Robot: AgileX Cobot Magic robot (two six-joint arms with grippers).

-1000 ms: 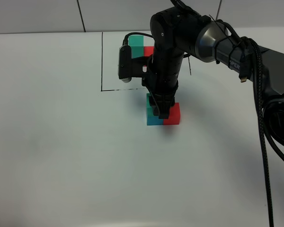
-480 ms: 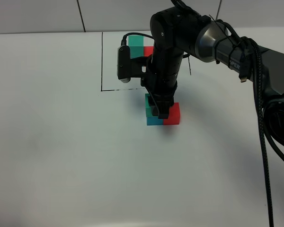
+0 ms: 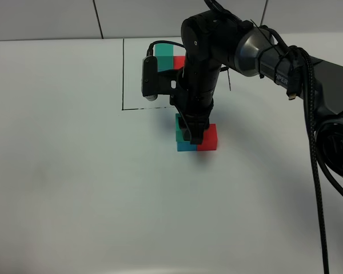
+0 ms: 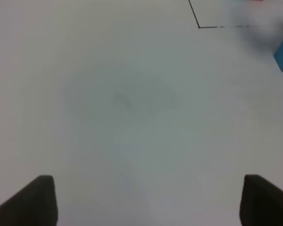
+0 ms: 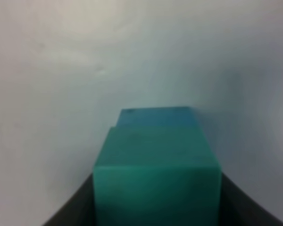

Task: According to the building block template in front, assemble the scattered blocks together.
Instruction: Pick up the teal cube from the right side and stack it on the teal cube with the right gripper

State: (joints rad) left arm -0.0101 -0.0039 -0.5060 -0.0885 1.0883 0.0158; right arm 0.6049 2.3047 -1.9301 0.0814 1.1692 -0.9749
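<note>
I see the white bench [image 3: 74,188] below a tiled wall. Near its middle, my right tool [image 3: 193,136] clenches the green block [image 5: 155,183] atop the blue block [image 5: 156,117], beside the red block [image 3: 210,137]; the high view hides that grip. The template [image 3: 170,56] sits farther back. My left tool [image 4: 146,200] hangs released.

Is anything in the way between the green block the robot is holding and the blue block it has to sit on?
Nothing visible is. The right gripper holds the green block directly over the blue block, with no other object between them. The red block sits beside the blue one, not on top.

White table [image 3: 74,188]: blue block [image 3: 186,146], red block [image 3: 209,137], framed template [image 3: 167,52]
</note>
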